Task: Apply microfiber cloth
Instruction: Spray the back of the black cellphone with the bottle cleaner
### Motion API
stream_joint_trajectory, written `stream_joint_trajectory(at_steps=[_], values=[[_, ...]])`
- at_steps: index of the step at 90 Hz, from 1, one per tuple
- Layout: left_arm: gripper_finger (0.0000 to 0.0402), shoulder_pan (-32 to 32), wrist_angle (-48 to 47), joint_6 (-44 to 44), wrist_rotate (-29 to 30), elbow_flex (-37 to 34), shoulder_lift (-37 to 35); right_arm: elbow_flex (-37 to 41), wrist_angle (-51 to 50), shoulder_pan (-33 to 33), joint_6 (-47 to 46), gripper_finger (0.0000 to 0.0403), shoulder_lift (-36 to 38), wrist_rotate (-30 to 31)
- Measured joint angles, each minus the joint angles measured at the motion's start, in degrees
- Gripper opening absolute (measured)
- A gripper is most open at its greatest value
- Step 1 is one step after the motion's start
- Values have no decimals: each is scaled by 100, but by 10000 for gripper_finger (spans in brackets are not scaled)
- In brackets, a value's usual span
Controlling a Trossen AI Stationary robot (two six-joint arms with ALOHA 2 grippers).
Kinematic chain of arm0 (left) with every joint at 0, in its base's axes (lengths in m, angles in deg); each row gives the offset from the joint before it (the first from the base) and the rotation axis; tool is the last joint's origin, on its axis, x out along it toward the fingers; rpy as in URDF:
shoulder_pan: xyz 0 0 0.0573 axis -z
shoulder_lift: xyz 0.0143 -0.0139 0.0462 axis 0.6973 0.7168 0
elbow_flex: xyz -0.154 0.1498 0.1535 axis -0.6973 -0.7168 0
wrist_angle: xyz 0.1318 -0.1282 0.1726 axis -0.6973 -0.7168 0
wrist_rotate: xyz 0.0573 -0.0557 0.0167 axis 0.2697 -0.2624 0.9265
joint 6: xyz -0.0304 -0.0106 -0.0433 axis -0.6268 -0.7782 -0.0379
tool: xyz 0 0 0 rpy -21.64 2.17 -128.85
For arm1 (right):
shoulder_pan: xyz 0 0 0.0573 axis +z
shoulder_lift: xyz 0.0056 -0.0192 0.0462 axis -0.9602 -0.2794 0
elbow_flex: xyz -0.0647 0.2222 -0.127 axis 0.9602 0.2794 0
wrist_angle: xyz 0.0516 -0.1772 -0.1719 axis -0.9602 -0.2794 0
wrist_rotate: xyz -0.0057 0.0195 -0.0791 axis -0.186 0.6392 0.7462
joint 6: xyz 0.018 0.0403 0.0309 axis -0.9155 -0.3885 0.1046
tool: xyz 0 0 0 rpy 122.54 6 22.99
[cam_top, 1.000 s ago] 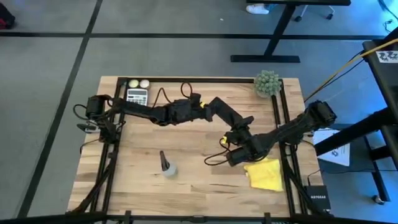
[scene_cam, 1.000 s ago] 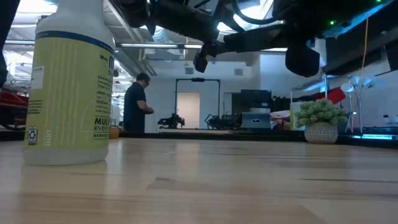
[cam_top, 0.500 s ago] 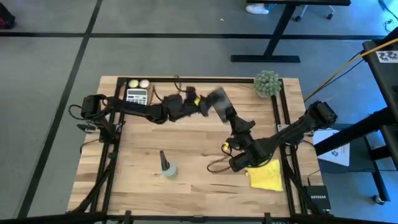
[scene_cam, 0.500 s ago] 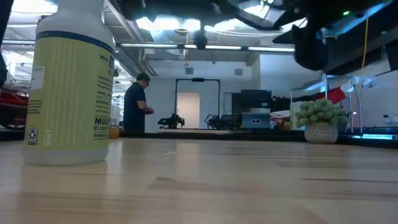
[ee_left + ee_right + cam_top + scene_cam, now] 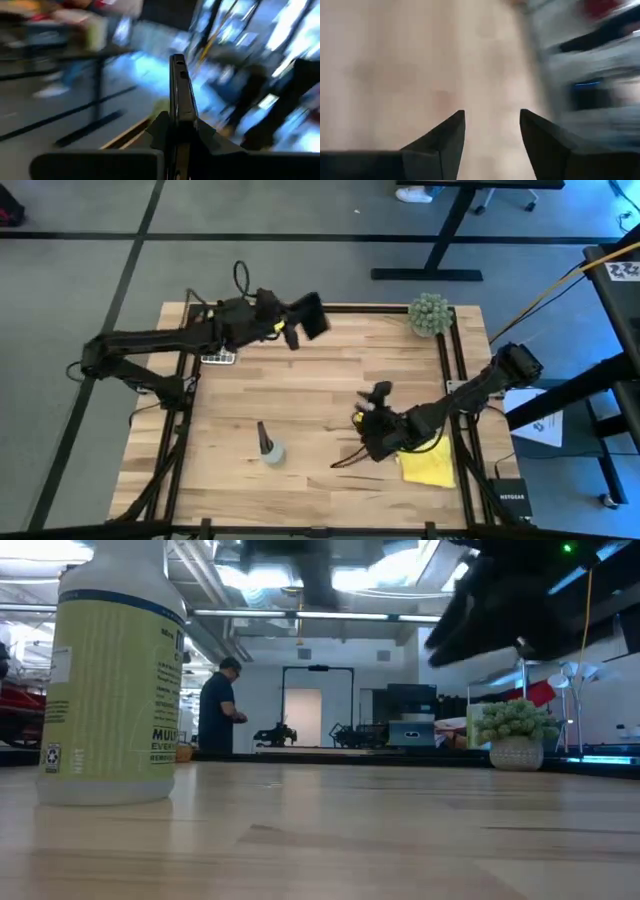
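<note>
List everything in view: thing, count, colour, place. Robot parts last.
microfiber cloth: 1, bright yellow, flat on the table near its right front corner
smartphone: 1, black, off the table near the back edge, clamped in the left pincer
spray bottle: 1, grey, front centre-left of the table
calculator: 1, grey, back left, mostly under the left arm
potted plant: 1, green, back right corner
person: 1, dark clothes, in the room behind the table
left pincer: 1, dark, raised over the back edge, shut on the smartphone
right pincer: 1, dark, open, empty, above the table just left of the cloth
</note>
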Motion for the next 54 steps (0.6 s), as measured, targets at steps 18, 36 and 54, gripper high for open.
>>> stream_joint_trajectory(at_steps=[18, 36, 54], values=[[14, 88, -2737, -224, 389, 0, -1132, 0, 1217, -247, 57, 172, 0, -1781], [14, 657, -5214, -1924, 735, 0, -2040, -1, 2196, -300, 221, 180, -170, -1672], [14, 1752, -6707, -3718, 968, -253, -2107, 2, 2970, -376, 471, 224, -686, -1878]])
